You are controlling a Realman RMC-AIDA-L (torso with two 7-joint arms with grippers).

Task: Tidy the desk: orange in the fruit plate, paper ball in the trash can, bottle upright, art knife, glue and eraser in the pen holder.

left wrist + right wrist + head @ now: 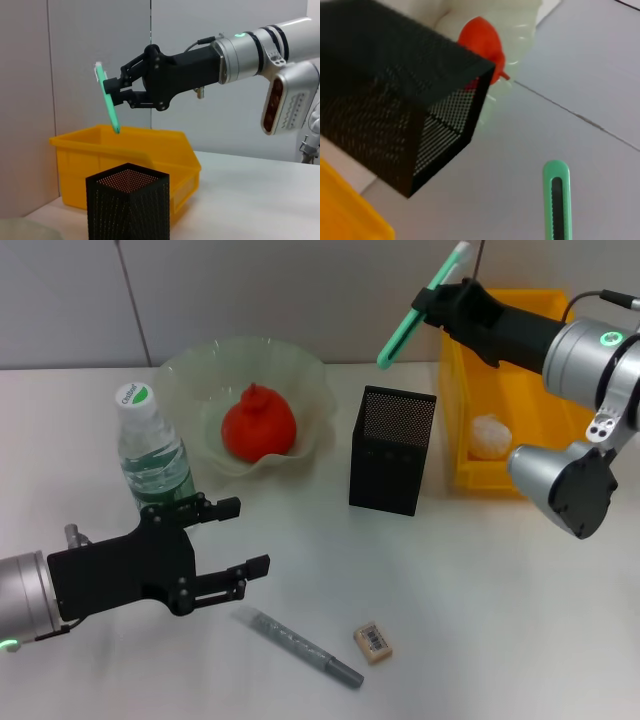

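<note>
The right tool (432, 295) pinches a slim green art knife (421, 306) raised in the air, tilted, above and behind the black mesh square pen holder (392, 449) and near the yellow plastic bin (505, 390). A crumpled white paper ball (490, 435) lies inside that bin. The left tool (232, 540) hovers low over the white table (480, 590) with its fingers spread, just in front of the upright clear plastic bottle with a green-and-white cap (148, 447). An orange fruit (258, 424) sits in the pale translucent wavy plate (300, 375). A grey glue stick (298, 645) and a small tan eraser (373, 642) lie on the table, near each other.
</note>
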